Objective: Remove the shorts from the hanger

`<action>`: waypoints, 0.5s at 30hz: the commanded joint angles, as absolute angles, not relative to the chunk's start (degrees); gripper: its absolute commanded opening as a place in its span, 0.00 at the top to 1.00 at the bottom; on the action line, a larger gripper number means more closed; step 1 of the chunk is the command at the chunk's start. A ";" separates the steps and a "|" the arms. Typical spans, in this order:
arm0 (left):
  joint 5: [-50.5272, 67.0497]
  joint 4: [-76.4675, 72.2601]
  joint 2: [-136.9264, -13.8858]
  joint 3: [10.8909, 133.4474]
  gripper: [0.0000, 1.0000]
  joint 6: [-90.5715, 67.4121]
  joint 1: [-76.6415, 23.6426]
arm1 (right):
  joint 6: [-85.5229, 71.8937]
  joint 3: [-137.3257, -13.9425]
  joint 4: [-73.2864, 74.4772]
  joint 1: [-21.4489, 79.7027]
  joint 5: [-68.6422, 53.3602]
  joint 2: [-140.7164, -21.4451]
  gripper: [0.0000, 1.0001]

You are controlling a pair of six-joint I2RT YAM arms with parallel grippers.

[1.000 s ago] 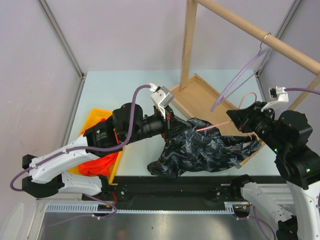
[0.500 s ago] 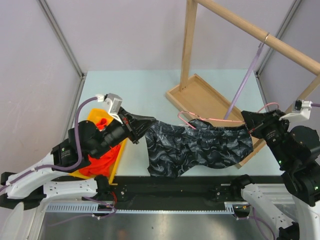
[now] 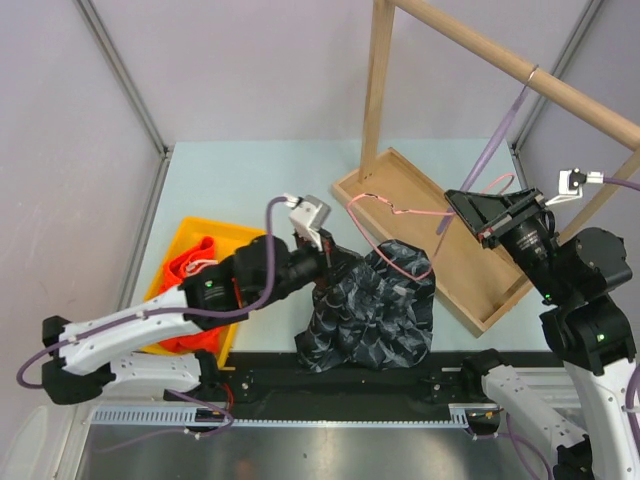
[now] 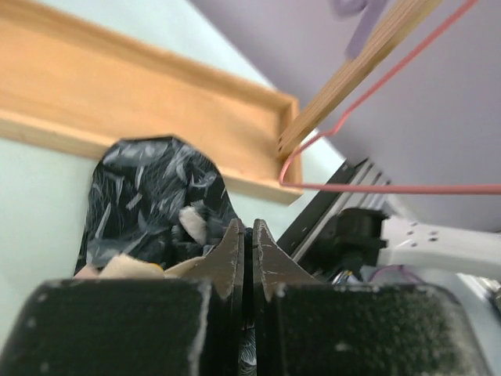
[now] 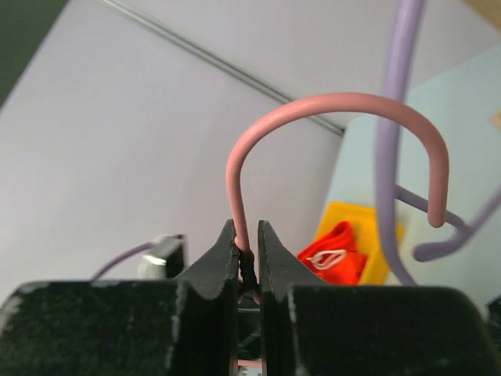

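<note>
The dark mottled shorts (image 3: 372, 308) hang bunched above the table in front of the wooden rack base. My left gripper (image 3: 335, 268) is shut on their upper left edge; in the left wrist view the fabric (image 4: 149, 196) sits just beyond my closed tips (image 4: 249, 227). My right gripper (image 3: 458, 208) is shut on the pink wire hanger (image 3: 400, 213), pinching the base of its hook (image 5: 337, 100), (image 5: 246, 227). The hanger's lower loop overlaps the top of the shorts; I cannot tell whether it is still threaded through them. The orange shorts (image 3: 192, 268) lie in the yellow bin (image 3: 178, 240).
A purple hanger (image 3: 503, 122) hangs from the wooden rod (image 3: 480, 45) at the right. The rack's wooden tray base (image 3: 470, 275) and upright post (image 3: 377, 90) stand behind the shorts. The enclosure walls are close on both sides.
My left gripper swung left and back, ending lower, and the stretched dark shorts collapsed into a bunch. My right gripper moved up and left with the pink hanger.
</note>
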State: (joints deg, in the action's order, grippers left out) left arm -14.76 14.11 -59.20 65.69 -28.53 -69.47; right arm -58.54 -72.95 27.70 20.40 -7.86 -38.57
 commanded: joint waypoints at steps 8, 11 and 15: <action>-12.83 23.37 -55.64 71.98 0.99 -28.84 -55.91 | -59.51 -73.30 24.60 20.21 -9.41 -33.67 1.00; -12.83 27.41 -53.71 75.22 1.00 -26.03 -50.81 | -58.63 -73.30 25.83 20.30 -8.18 -32.52 1.00; -12.57 30.85 -54.31 79.80 0.99 -22.68 -49.04 | -58.01 -73.30 26.37 20.30 -7.82 -32.34 1.00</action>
State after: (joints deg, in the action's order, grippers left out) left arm -13.28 28.93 -55.40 74.08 -26.85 -50.06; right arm -59.42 -72.75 25.89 20.40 -8.64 -32.40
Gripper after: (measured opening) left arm 0.025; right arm 0.099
